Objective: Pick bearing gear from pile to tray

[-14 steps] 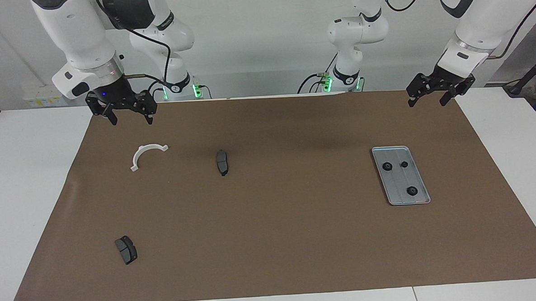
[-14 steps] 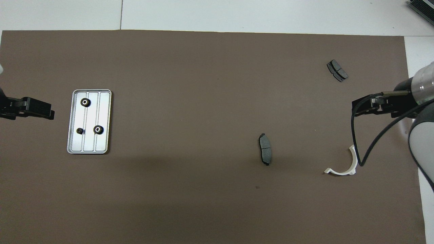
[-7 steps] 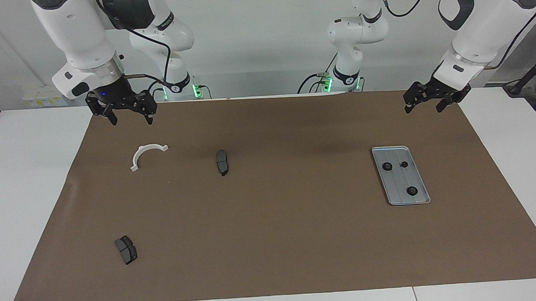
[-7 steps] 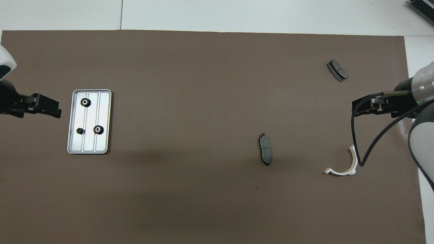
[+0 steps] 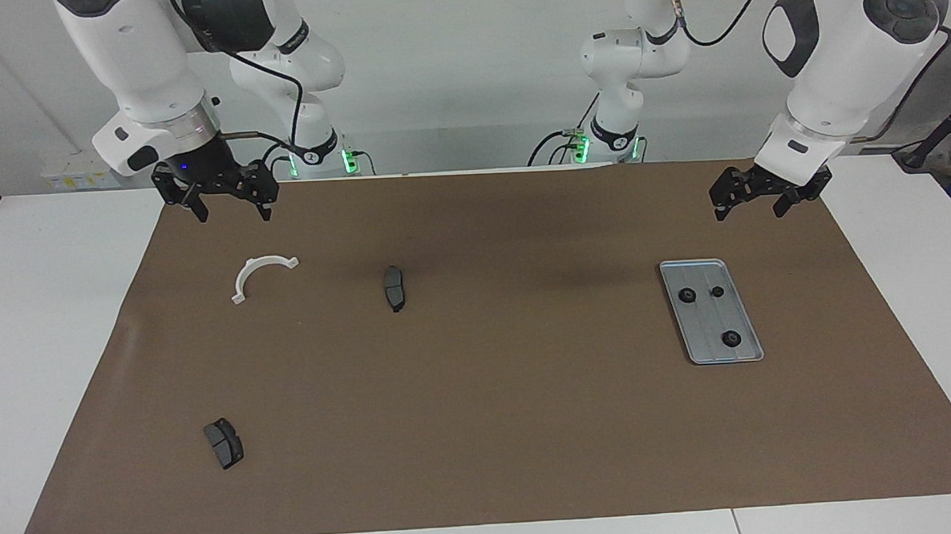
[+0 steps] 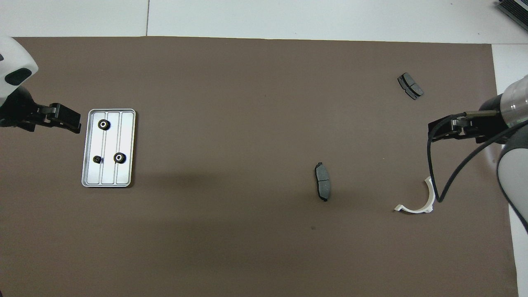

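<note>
While the left gripper (image 5: 745, 200) drifts in over the mat, jaws spread and empty, the right gripper (image 5: 229, 201) waits spread.

The flat silver-grey metal tray (image 5: 748, 350) holds three small black bearing gears (image 5: 731, 338) (none left loose); well away from the tray lie only grey brake-pad pieces (image 5: 394, 287) and a white half-ring bracket (image 5: 253, 273), and picking looks about to start.

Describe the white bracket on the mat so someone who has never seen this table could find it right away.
Start at the brown mat and go to the right arm's end, away from the tray. The white bracket lies there, under and just ahead of the right gripper. It is the only white part and the only open half-ring; the two brake pads near it are dark grey and solid.
</note>
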Robot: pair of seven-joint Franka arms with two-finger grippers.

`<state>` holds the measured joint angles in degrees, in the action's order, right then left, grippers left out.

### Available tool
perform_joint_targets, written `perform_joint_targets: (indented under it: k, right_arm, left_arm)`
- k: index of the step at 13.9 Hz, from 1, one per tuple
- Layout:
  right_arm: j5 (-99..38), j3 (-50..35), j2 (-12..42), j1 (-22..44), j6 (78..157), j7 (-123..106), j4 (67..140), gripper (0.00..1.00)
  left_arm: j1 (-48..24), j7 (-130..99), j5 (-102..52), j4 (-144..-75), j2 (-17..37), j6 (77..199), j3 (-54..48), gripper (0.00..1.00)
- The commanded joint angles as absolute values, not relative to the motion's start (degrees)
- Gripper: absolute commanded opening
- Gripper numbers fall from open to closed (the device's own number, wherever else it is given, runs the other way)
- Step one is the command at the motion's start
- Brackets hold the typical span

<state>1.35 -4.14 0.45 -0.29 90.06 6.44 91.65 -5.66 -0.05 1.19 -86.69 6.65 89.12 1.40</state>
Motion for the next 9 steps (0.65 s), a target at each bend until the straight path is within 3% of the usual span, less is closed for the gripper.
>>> perform_joint_targets:
  k: [1, 9]
  right_arm:
    - [0.44, -4.39, 0.18, -0.70, 89.82, 6.24, 92.11, 1.00]
    - [0.44, -4.39, 0.18, -0.70, 89.82, 6.24, 92.02, 1.00]
  left_arm:
    - [-5.63, -1.41, -1.49, -86.04, 6.68, 89.56, 2.20, 1.00]
    - [-5.71, -1.49, -1.41, -85.96, 6.24, 89.47, 2.29, 1.00]
